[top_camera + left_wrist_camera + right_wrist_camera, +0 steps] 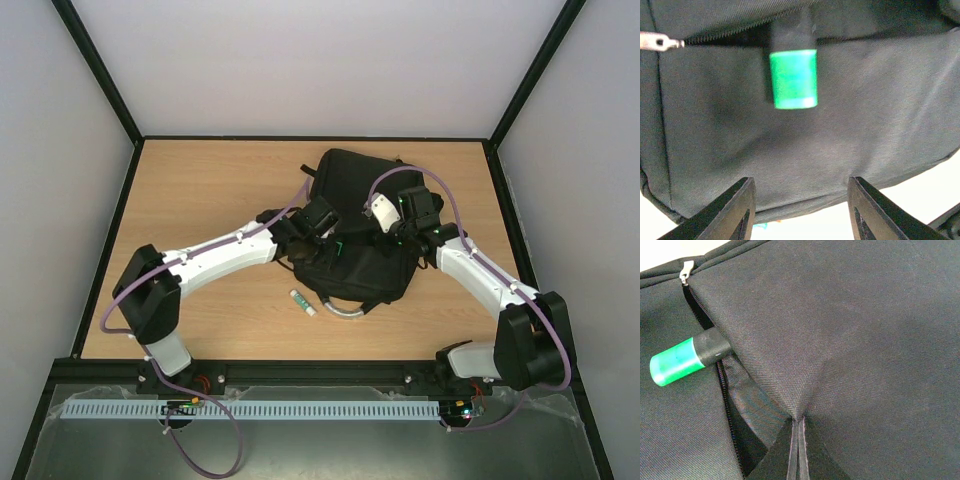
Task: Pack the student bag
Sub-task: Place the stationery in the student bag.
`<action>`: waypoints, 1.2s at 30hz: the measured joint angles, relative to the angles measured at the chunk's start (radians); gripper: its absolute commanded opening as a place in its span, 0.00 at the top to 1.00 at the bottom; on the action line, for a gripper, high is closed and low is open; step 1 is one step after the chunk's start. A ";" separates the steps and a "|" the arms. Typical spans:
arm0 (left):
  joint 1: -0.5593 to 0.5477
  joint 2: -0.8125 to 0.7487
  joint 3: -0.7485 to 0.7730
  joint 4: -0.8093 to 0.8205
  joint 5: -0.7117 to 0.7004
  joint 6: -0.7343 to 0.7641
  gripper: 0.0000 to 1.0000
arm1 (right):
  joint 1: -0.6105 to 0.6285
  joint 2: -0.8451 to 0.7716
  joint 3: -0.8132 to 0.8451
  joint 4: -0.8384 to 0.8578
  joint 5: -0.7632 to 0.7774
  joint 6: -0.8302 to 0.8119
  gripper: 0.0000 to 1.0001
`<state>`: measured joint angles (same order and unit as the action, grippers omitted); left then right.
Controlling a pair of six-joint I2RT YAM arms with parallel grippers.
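The student bag (352,215) is a large black backpack lying mid-table, with its grey loop handle (346,311) toward the near edge. A black marker with a green cap (676,361) sticks half out of the bag's open zip pocket. It also shows in the left wrist view (792,77) and the top view (341,243). My right gripper (797,432) is shut, pinching a fold of the bag's fabric (840,330) beside the zip opening. My left gripper (800,212) is open and empty just above the bag's fabric (850,125), below the marker.
A small white stick with a green end (302,302) lies on the wooden table (200,190) just in front of the bag. A metal zip pull (657,42) sits at the end of the open zip and also shows in the right wrist view (686,271). Black frame walls border the table.
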<state>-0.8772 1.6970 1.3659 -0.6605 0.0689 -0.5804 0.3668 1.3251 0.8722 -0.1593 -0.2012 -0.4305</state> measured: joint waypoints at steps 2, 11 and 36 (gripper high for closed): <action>-0.002 0.005 -0.024 0.003 -0.001 -0.002 0.49 | 0.000 0.000 0.000 0.000 0.000 0.000 0.99; -0.002 0.073 -0.054 0.077 -0.025 -0.001 0.67 | 0.000 0.000 0.000 0.000 0.000 0.000 0.99; 0.063 0.213 0.044 0.278 -0.087 0.028 0.81 | 0.000 0.017 0.000 0.004 -0.004 -0.008 0.99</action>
<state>-0.8139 1.9099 1.4097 -0.3828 -0.0185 -0.5526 0.3672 1.3418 0.8722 -0.1555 -0.2054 -0.4381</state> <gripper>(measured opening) 0.164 0.010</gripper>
